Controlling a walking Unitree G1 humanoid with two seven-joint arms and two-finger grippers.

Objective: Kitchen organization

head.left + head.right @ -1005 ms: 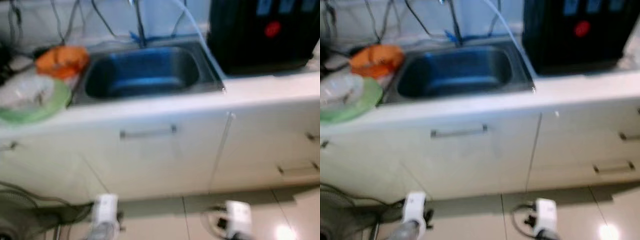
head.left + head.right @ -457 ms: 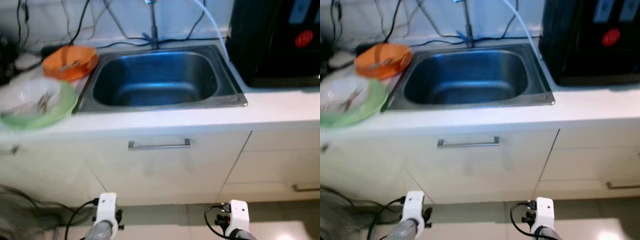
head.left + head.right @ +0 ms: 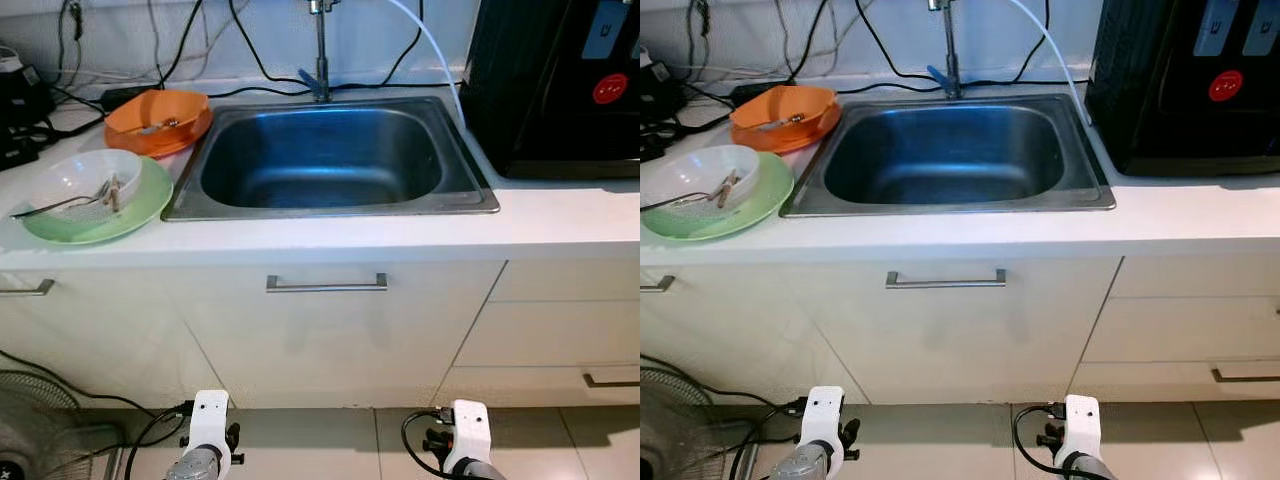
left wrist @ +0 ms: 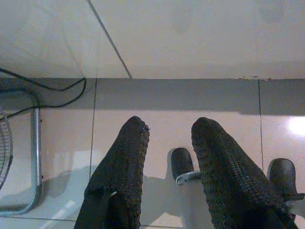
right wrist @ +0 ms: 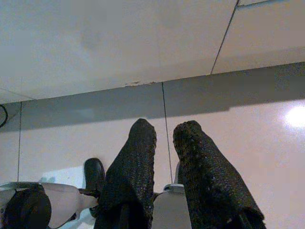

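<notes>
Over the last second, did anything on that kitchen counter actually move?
No, only the robot's view shifted and sharpened as its head moved. The sink, orange bowl and green plate with its white bowl sit where they were. Both arms hang idle near the floor, left gripper and right gripper empty.

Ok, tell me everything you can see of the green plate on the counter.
The green plate is pale green, round and shallow, lying flat on the white countertop to the left of the steel sink. A white bowl sits in it, holding what looks like utensils with brownish handles. Its rim lies close to the sink's edge, and the orange bowl sits just behind it.
</notes>
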